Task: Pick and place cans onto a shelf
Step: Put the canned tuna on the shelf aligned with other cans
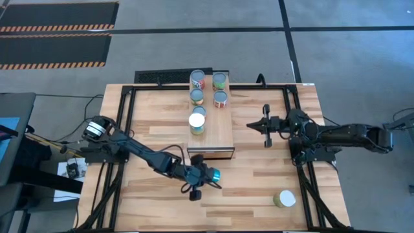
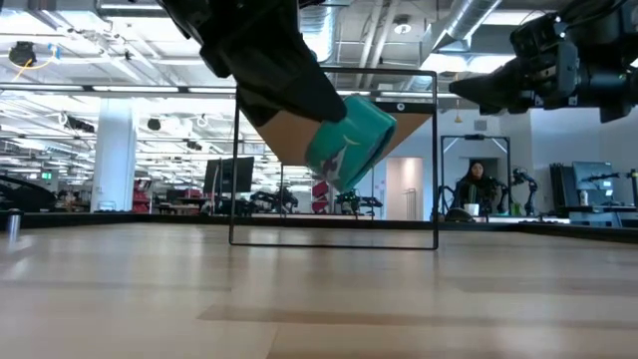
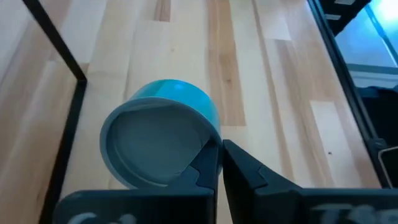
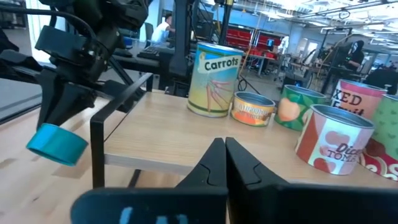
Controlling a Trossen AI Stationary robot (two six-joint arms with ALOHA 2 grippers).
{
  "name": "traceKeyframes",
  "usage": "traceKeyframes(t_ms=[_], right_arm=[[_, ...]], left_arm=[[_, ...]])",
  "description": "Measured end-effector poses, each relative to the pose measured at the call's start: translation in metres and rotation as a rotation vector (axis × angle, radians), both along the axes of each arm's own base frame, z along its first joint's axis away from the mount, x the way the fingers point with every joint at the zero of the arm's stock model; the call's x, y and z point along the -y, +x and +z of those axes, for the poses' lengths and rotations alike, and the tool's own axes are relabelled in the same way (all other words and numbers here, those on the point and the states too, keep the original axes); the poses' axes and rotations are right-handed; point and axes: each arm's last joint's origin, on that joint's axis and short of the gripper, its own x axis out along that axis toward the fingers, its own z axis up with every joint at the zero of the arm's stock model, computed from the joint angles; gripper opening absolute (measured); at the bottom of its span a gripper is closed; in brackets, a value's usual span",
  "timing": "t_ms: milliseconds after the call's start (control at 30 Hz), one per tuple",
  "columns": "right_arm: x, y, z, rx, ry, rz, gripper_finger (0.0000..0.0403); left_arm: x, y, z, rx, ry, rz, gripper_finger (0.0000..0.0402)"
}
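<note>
A teal can (image 3: 163,134) with a grey end hangs tilted above the table, just in front of the shelf's near end (image 1: 210,153). My left gripper (image 3: 222,148) is shut on it. The shelf (image 1: 223,129) is a long light-wood box at the table's middle. Several cans stand upright on its top, among them a white-topped one (image 1: 197,121) and a red-and-white one (image 1: 196,80). Another white-topped can (image 1: 284,199) stands on the table near the right front corner. My right gripper (image 1: 260,125) hovers shut and empty to the right of the shelf, pointing at it. My left gripper pinches the rim (image 3: 208,144) of the teal can's grey end between its two fingers, one finger over the end face and one on the outer wall. The fingers slant down from the table's left. The can (image 2: 349,142) is lifted clear of the table and tilted.
A black metal frame (image 1: 126,116) runs along the table's edges. Bare tabletop lies between the shelf and the near edge, and on the shelf's near end (image 1: 220,139). People and equipment show in the room beyond the table.
</note>
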Motion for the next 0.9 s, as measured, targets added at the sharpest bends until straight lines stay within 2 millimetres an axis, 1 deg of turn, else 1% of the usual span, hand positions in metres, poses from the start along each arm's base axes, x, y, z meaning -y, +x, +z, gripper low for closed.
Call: traceKeyframes(t_ms=[67,167,267,367,533,600,900], right_arm=[[-0.002,0.001,0.0,0.0,-0.005,-0.003,0.0005],[-0.004,0.001,0.0,0.0,-0.006,0.008,0.0005],[-0.004,0.001,0.0,0.003,-0.009,0.011,0.0005],[-0.004,0.001,0.0,0.003,-0.009,0.011,0.0005],[-0.004,0.001,0.0,0.001,-0.009,0.011,0.0005],[-0.004,0.001,0.0,0.001,-0.011,0.01,0.0005],[-0.004,0.001,0.0,-0.006,-0.014,0.009,0.0005]], left_arm=[[0.0,0.0,0.0,-0.003,-0.008,0.004,0.0],[0.0,0.002,-0.008,-0.025,-0.024,0.029,0.0],[0.001,0.004,-0.019,-0.072,-0.026,0.028,0.0],[0.005,0.005,-0.023,-0.148,0.012,0.025,0.0],[0.011,0.012,-0.017,-0.211,0.069,0.03,0.0],[0.011,0.012,-0.017,-0.251,0.088,0.035,0.0],[0.01,0.013,-0.015,-0.266,0.063,0.066,0.0001]])
